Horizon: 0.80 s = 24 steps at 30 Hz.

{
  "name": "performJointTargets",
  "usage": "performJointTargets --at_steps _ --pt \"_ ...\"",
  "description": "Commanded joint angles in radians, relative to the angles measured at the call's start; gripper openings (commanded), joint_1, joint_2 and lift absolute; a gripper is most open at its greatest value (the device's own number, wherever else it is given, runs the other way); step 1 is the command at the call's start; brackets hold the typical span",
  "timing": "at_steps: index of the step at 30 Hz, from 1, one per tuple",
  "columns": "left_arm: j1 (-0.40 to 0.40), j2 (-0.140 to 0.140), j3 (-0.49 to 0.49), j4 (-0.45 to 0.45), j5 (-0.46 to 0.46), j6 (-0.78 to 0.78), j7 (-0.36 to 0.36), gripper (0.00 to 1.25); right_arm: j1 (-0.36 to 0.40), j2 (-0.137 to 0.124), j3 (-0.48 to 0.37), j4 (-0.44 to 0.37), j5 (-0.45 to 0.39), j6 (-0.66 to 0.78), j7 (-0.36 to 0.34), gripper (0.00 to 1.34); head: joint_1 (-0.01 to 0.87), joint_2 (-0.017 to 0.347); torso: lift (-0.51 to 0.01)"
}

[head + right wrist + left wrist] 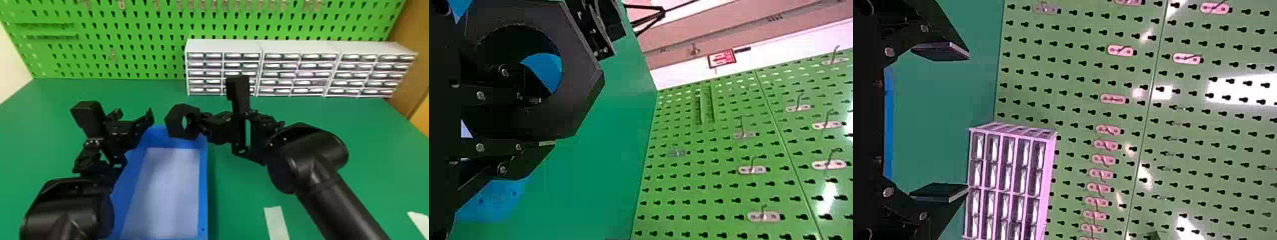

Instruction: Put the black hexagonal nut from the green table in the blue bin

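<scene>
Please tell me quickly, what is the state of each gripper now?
Left gripper: jaws open, nothing between them.
Right gripper: jaws closed on the black hexagonal nut.

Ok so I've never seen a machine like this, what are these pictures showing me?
It's a robot with two black arms. One picture looks down from its head; the other two come from its wrists. The left gripper stands open and empty. The right gripper pinches the black hexagonal nut, apparently over the far end of the blue bin. The bin sits on the green table, with small-drawer cabinets and a green pegboard at the back. Pale strips lie on the table nearer the robot.
</scene>
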Motion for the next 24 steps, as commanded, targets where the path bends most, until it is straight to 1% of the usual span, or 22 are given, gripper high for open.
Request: performJointTargets --at_steps 1,13,24 --pt "0.0 0.0 0.001 0.001 -0.001 0.0 0.001 0.93 -0.01 -0.001 0.025 0.018 -0.018 0.0 0.001 0.3 0.686 0.051 -0.097" --pt "0.0 0.0 0.001 0.001 -0.001 0.0 0.003 0.93 -0.022 -0.004 0.086 0.047 -0.05 0.0 0.001 0.3 0.686 0.051 -0.097" --pt "-0.002 0.0 0.001 0.001 -0.001 0.0 0.003 0.93 -0.028 -0.005 0.121 0.064 -0.07 0.006 0.002 0.3 0.686 0.051 -0.097"
